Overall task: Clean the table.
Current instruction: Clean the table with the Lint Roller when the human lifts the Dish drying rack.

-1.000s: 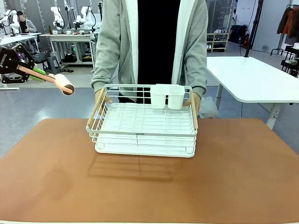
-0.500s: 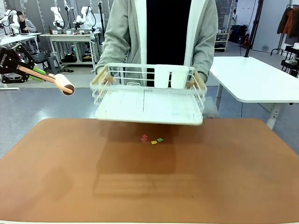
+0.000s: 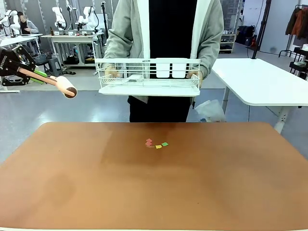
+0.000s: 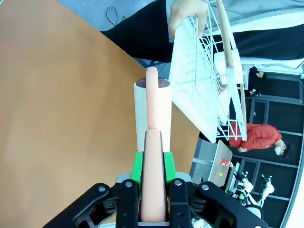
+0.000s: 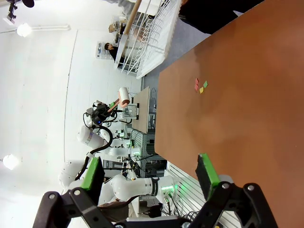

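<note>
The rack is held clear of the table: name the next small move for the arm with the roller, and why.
Probably swing the left gripper, shut on the lint roller, down toward the coloured scraps on the table. The roller hangs in the air at the left, away from them; the scraps lie bare, and the person holds the rack beyond the table's far edge.

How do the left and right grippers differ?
The left gripper is shut on the handle of the roller; the right gripper is open and empty. The left gripper's fingers sit close together; the right gripper's stand wide apart. Both have green pads.
</note>
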`<state>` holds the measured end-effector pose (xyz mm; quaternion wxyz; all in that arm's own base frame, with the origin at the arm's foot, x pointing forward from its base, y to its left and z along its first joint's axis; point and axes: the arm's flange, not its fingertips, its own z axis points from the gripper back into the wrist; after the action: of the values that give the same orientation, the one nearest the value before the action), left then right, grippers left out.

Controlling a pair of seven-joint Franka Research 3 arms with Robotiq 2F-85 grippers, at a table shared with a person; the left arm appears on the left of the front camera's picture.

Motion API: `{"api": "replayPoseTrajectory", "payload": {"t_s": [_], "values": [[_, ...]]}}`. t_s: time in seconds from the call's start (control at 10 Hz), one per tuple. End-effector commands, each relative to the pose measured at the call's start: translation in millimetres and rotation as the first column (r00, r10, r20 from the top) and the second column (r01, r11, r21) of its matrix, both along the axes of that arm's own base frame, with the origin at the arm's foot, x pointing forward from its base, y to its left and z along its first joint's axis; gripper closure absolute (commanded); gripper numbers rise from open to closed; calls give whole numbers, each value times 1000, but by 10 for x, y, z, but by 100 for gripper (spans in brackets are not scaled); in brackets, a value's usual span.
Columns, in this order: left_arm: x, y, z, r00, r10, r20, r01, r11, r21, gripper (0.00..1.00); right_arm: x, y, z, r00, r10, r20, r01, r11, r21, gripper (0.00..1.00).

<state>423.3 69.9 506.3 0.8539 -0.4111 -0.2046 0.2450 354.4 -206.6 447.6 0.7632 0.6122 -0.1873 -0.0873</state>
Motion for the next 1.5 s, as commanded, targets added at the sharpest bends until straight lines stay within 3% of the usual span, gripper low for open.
{"api": "replayPoseTrajectory", "payload": {"t_s": [0.0, 1.4], "values": [[4, -3, 26, 1000, 18, 2, -18, 1000, 0, 100, -21, 24, 40, 1000, -4, -2, 4, 1000, 18, 0], [4, -3, 26, 1000, 18, 2, -18, 1000, 0, 100, -21, 24, 40, 1000, -4, -2, 4, 1000, 18, 0]]}}
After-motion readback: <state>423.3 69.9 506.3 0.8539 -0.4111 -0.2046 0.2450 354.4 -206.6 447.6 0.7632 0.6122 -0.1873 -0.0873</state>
